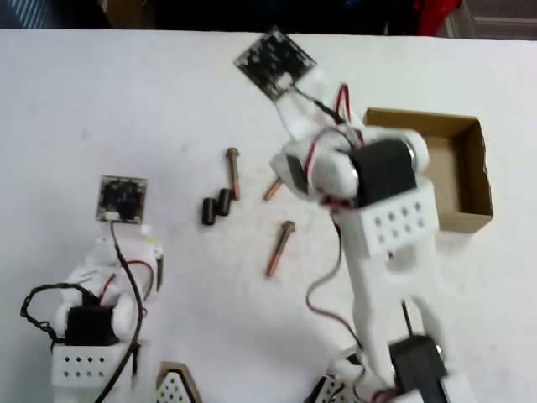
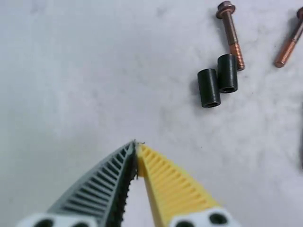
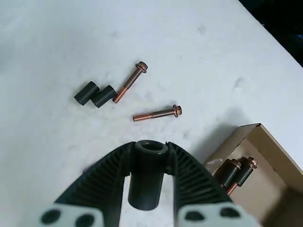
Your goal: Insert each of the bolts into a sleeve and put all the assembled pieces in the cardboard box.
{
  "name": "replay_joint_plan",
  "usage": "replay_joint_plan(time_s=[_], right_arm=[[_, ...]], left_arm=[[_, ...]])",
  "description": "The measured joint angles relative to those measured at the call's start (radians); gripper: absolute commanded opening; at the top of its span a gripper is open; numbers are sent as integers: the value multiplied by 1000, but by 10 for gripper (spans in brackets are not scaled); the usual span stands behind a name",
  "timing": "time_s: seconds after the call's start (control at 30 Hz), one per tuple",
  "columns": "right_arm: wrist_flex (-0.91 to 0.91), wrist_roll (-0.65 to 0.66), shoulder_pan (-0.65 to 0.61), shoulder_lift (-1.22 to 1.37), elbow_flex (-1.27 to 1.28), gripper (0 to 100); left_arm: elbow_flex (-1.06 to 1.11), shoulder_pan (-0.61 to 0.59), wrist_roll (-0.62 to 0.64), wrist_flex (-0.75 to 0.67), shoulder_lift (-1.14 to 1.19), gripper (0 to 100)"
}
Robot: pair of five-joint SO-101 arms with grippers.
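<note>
My right gripper [image 3: 150, 147] is shut on a black sleeve [image 3: 146, 187], held upright above the table. Two more black sleeves [image 3: 86, 93] [image 3: 103, 96] lie side by side, with a copper bolt [image 3: 130, 81] touching the nearer one. A second bolt [image 3: 157, 113] lies apart from them. The cardboard box [image 3: 265, 142] holds assembled bolt-and-sleeve pieces [image 3: 236, 172]. My left gripper [image 2: 136, 144] is shut on nothing, low over bare table, short of the two sleeves [image 2: 209, 88] [image 2: 227, 73] and a bolt [image 2: 231, 35]. In the high view a third bolt [image 1: 273, 190] is half hidden by the right arm.
The box [image 1: 470, 172] stands at the table's right side, beside the right arm [image 1: 369, 185]. The loose bolts [image 1: 279, 248] [image 1: 232, 172] and sleeves [image 1: 216, 206] lie mid-table between the arms. The left arm [image 1: 101, 319] sits at the front left.
</note>
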Motion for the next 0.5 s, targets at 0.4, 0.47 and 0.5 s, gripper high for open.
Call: replay_joint_plan(time_s=[0.4, 0.47, 0.5], right_arm=[[-98, 2, 12, -482, 479, 16], [-140, 2, 28, -551, 571, 16], [-164, 2, 38, -583, 620, 16]], left_arm=[[-87, 28, -81, 81, 0, 28], [-118, 28, -95, 101, 0, 28], [-130, 28, -115, 114, 0, 28]])
